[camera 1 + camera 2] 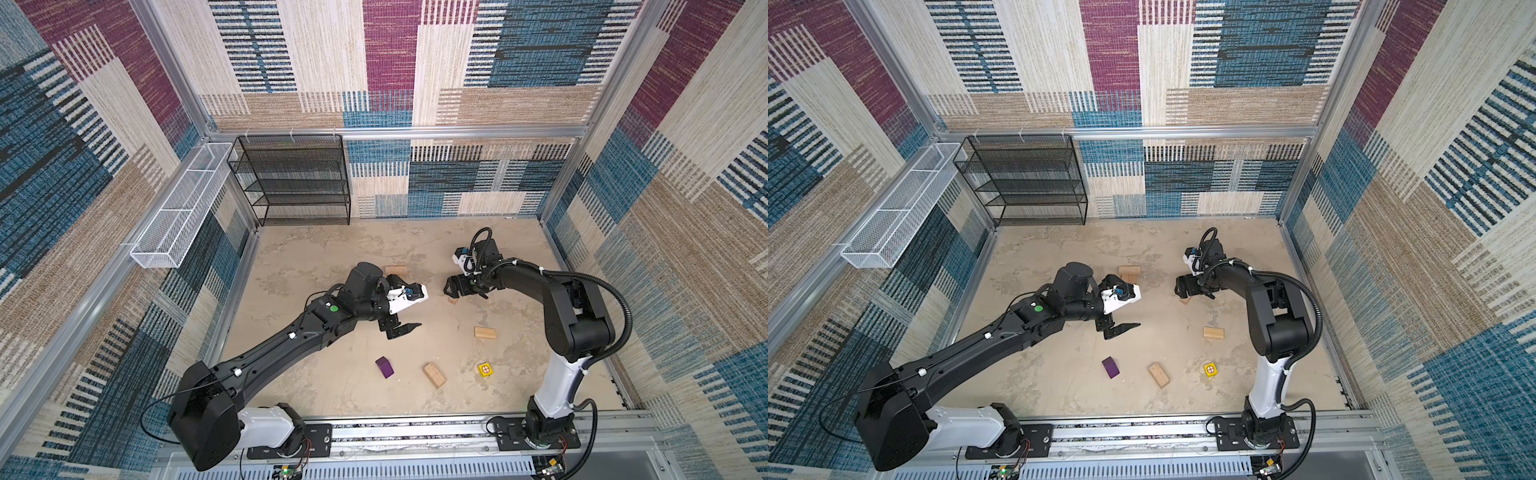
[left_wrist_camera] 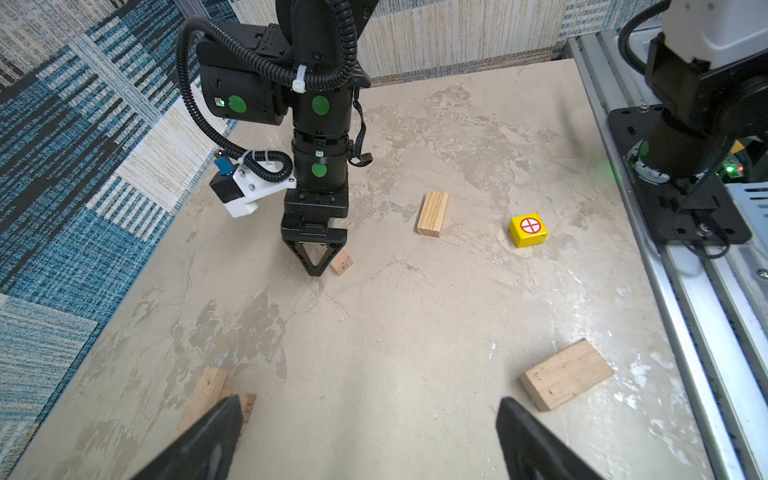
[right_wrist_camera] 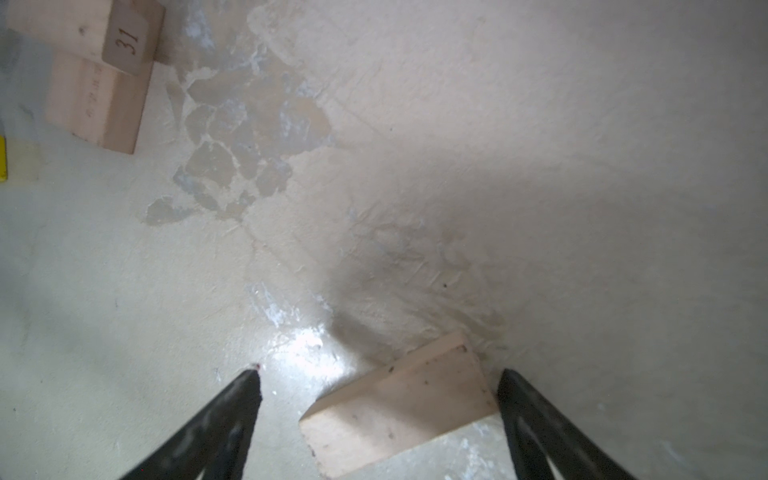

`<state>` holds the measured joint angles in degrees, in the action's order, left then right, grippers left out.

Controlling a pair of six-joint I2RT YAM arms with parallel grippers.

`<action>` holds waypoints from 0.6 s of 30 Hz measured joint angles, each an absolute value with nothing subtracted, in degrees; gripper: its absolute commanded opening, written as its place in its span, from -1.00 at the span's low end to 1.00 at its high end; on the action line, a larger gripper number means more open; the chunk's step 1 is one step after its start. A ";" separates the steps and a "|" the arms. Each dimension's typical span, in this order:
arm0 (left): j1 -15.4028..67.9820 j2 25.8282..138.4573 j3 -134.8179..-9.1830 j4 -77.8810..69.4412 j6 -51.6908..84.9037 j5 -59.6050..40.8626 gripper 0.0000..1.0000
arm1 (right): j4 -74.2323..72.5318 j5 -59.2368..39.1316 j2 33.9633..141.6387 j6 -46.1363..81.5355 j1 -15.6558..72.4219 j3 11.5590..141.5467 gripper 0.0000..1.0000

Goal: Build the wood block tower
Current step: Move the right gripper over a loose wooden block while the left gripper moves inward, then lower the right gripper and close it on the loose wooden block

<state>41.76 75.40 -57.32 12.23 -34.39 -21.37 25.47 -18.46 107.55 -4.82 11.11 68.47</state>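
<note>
The wood blocks lie scattered on the bench (image 1: 332,257). In both top views three sit in a row at lower centre: the roof-shaped block (image 1: 385,367) left, a brick (image 1: 434,375) in the middle, a cube (image 1: 485,369) right. Above the cube lies another brick (image 1: 485,332). Higher up, a third brick (image 3: 399,407) lies between the spread jaws of the right gripper (image 1: 451,295). Left of it, behind the left arm's wrist, stands a stack of two bricks (image 1: 395,270), laid crosswise. The wire shelf rack (image 1: 295,178) stands at the bench's upper left corner, with the wire basket (image 1: 178,208) on the left wall.
</note>
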 measured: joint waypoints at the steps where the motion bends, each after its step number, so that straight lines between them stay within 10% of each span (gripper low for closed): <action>1: 41.80 75.31 -57.32 12.51 -34.48 -21.37 1.00 | 25.52 -18.48 107.55 -4.82 11.11 68.47 0.79; 18: 42.70 74.15 -57.54 14.48 -34.72 -21.26 0.99 | 27.97 -21.93 103.59 -3.38 11.35 64.31 0.59</action>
